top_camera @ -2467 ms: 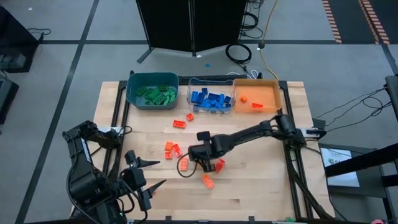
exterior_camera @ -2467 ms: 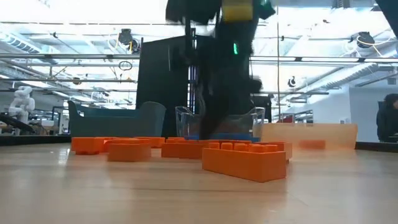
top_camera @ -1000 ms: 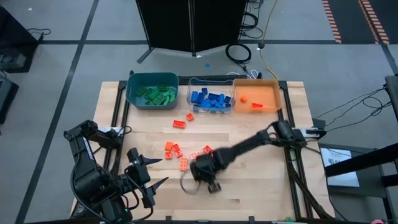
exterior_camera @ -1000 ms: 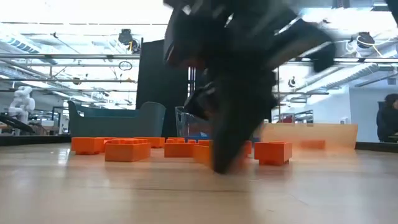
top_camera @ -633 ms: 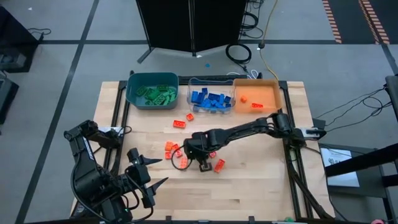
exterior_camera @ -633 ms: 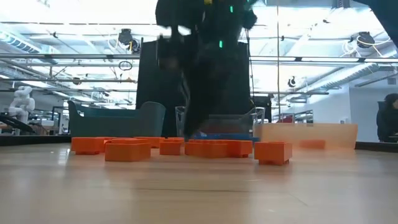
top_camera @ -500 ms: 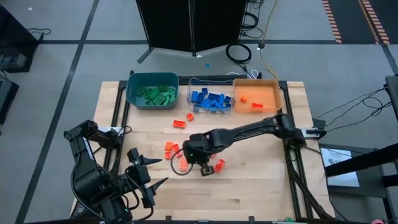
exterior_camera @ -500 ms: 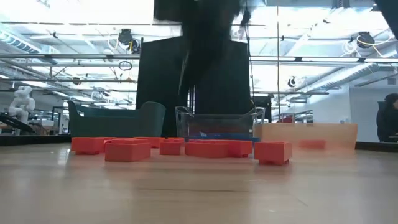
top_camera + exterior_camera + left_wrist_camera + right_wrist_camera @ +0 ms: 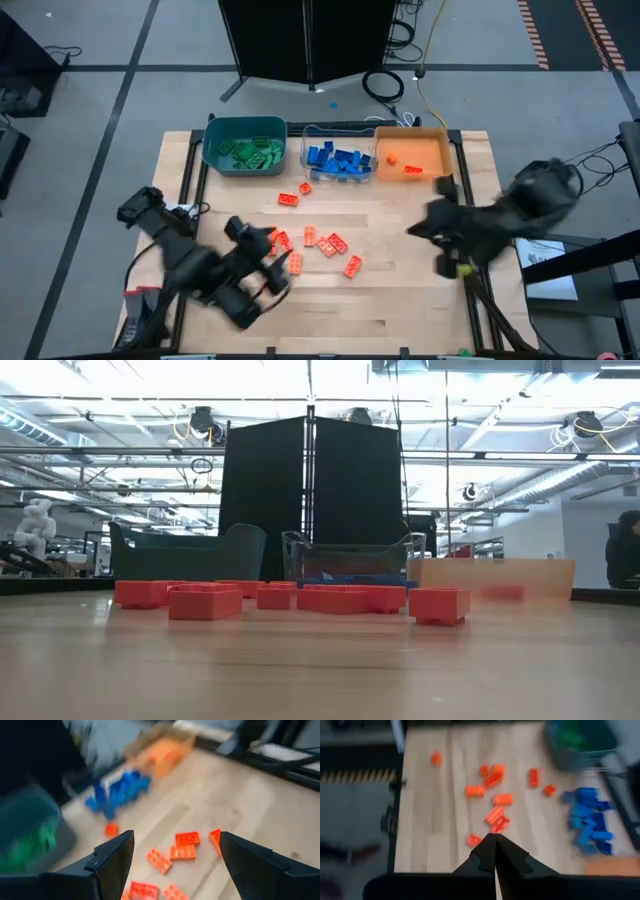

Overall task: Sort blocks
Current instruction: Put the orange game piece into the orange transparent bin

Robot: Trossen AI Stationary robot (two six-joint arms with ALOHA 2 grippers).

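mostly the blur gets in the way: both arms smear in the high view, so their outlines are hard to read. the left gripper (image 9: 262, 262) hangs over the near left part of the table (image 9: 420, 300), close to the left end of the loose orange blocks (image 9: 327, 244), its fingers (image 9: 115, 857) spread apart with nothing between them. the right gripper (image 9: 440, 225) sits near the table's right edge, well apart from those blocks, and its wrist view shows the two fingertips (image 9: 495, 845) pressed together, holding nothing. the loose orange blocks lie scattered across the middle of the table, two of them farther back near the bins. green blocks (image 9: 248, 150) fill the teal bin (image 9: 212, 160) at the far left, blue blocks (image 9: 338, 160) the clear bin (image 9: 308, 152) in the middle, and a few orange pieces lie in the orange bin (image 9: 440, 140) to the right. from table height the arms are out of frame, and the bins stand partly hidden behind the row of orange blocks.
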